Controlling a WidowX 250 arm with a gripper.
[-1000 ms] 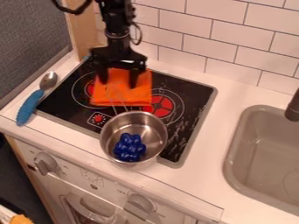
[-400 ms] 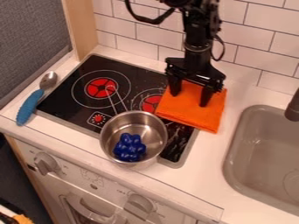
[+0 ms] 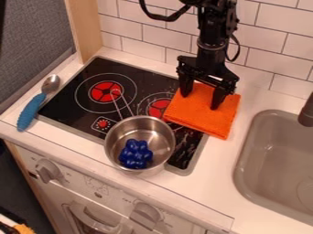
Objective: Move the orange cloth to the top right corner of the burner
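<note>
The black gripper [image 3: 201,98] hangs down at the upper right of the stove, open, its two fingers spread apart with their tips at the orange cloth's upper part. Flat and slightly turned, the orange cloth [image 3: 198,116] covers the right side of the black burner [image 3: 89,98] near its top right corner and extends onto the white counter. Part of the right red ring is hidden beneath it.
A metal pot [image 3: 160,137] holding a blue toy [image 3: 135,154] stands at the burner's front, just below the cloth. A blue-handled spoon [image 3: 32,111] lies at left. The grey sink [image 3: 275,160] is at right, with a tiled wall behind.
The gripper and the orange cloth have moved right together, from the burner's upper middle to its right side. Over the last moment they shifted only slightly. The pot and spoon stayed put.
</note>
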